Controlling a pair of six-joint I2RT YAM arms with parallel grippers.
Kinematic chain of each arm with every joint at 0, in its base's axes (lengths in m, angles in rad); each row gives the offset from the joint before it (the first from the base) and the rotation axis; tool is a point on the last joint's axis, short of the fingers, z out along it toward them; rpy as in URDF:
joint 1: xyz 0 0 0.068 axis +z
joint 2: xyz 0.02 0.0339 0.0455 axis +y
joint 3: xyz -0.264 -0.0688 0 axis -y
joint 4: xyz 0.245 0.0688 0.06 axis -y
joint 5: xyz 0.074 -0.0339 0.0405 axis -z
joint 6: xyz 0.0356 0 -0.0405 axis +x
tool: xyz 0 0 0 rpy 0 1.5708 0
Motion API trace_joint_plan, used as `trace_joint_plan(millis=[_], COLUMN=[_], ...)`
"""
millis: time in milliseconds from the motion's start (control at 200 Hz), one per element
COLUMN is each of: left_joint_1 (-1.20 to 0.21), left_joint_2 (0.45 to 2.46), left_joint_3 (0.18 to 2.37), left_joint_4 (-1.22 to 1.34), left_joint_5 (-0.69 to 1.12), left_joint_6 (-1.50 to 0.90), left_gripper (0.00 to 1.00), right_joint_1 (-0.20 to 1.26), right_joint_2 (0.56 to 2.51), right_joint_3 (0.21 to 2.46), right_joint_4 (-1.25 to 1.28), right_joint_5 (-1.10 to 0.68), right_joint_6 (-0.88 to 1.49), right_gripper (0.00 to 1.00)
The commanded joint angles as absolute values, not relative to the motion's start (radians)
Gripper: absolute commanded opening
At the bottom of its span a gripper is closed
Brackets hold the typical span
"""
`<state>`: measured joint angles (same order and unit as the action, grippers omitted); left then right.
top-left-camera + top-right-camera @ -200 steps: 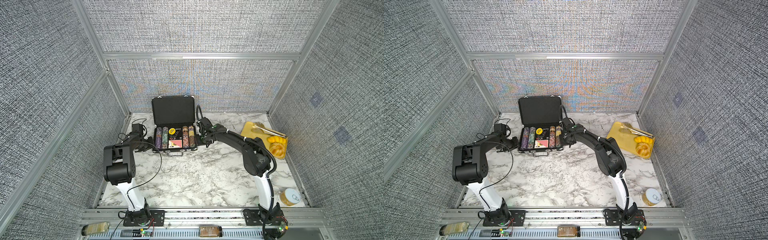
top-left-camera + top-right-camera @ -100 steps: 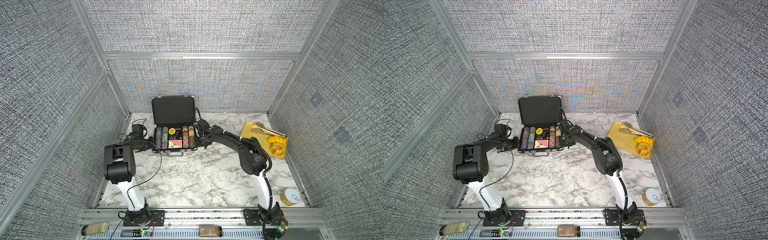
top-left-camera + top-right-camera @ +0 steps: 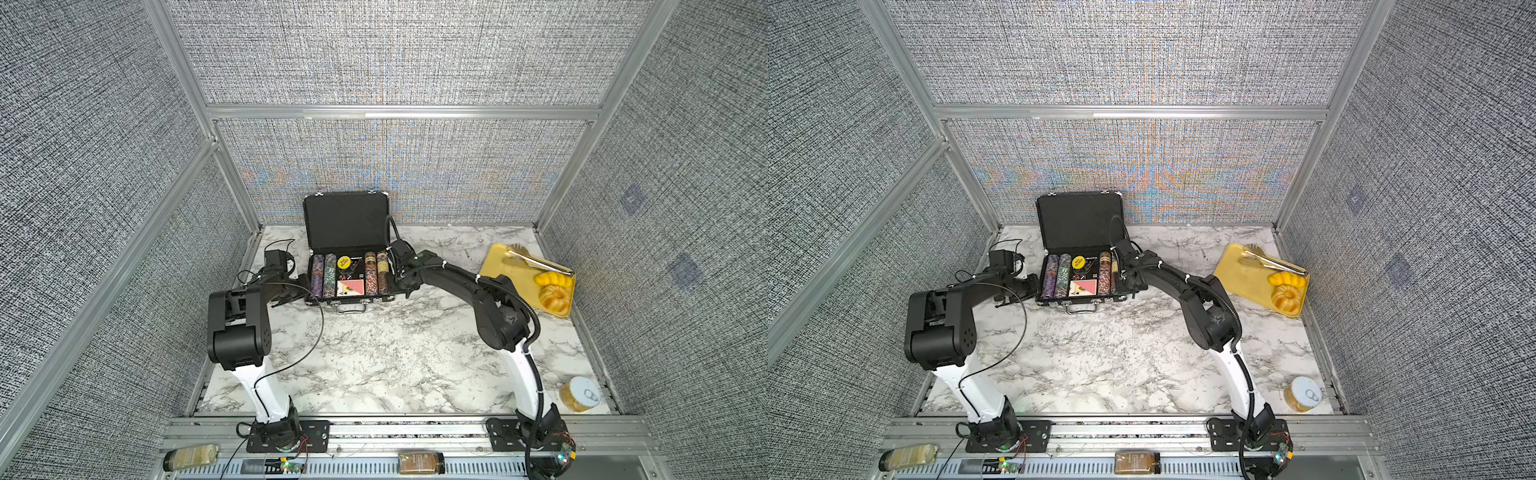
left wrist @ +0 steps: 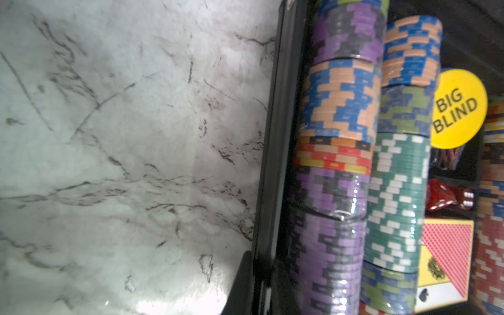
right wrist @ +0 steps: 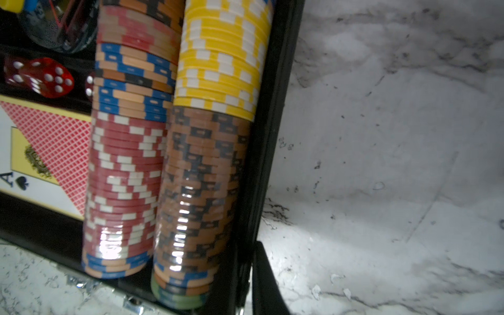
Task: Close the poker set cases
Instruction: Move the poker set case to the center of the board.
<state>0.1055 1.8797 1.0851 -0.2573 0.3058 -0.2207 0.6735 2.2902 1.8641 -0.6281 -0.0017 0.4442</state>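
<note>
**Open poker set case flanked by two closed hands**

At the left, the left hand [image 3: 300,287] is set against the left side wall of the poker set case [image 3: 347,224]. It is closed down, and in the left wrist view one finger [image 4: 241,283] is seen lying along the outside of that wall. Whether the wall is pinched cannot be told.

The case is placed at the far middle of the marble table [image 3: 374,353], with its lid stood upright and its handle turned to the near side. Rows of chips [image 3: 328,276], a yellow "BIG BLIND" button [image 4: 458,109], red dice [image 5: 41,76] and a card deck [image 3: 350,287] are held in the base.

The right hand [image 3: 400,284] is set at the right side wall and is likewise closed. One finger [image 5: 266,281] is shown outside the wall, and a grip cannot be confirmed.

Further right, a yellow tray [image 3: 496,270] is laid with tongs [image 3: 536,259] and a ring-shaped pastry [image 3: 552,297]. A can [image 3: 579,395] is stood at the near right corner.
</note>
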Motion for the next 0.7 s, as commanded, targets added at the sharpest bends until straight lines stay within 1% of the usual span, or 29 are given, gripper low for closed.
trace_joint_plan(millis=[0, 40, 120, 355, 695], left_joint_1=[0.105, 0.105, 0.103, 0.075, -0.052], left_joint_2=[1.898, 1.894, 1.885, 1.863, 1.833], left_joint_3=[1.055, 1.046, 1.022, 0.946, 0.844], left_joint_4=[-0.445, -0.442, -0.439, -0.428, -0.402], left_joint_5=[0.26, 0.267, 0.28, 0.313, 0.345], left_joint_6=[-0.241, -0.241, -0.244, -0.264, -0.349], left_gripper=[0.03, 0.0, 0.0, 0.0, 0.0], right_joint_1=[0.675, 0.674, 0.666, 0.637, 0.605], right_joint_2=[2.303, 2.293, 2.264, 2.195, 2.106], right_joint_3=[1.842, 1.831, 1.799, 1.68, 1.496], right_joint_4=[-0.74, -0.745, -0.746, -0.722, -0.678], right_joint_5=[0.049, 0.063, 0.074, 0.078, 0.073], right_joint_6=[0.397, 0.392, 0.384, 0.358, 0.338], right_gripper=[0.05, 0.03, 0.0, 0.0, 0.0])
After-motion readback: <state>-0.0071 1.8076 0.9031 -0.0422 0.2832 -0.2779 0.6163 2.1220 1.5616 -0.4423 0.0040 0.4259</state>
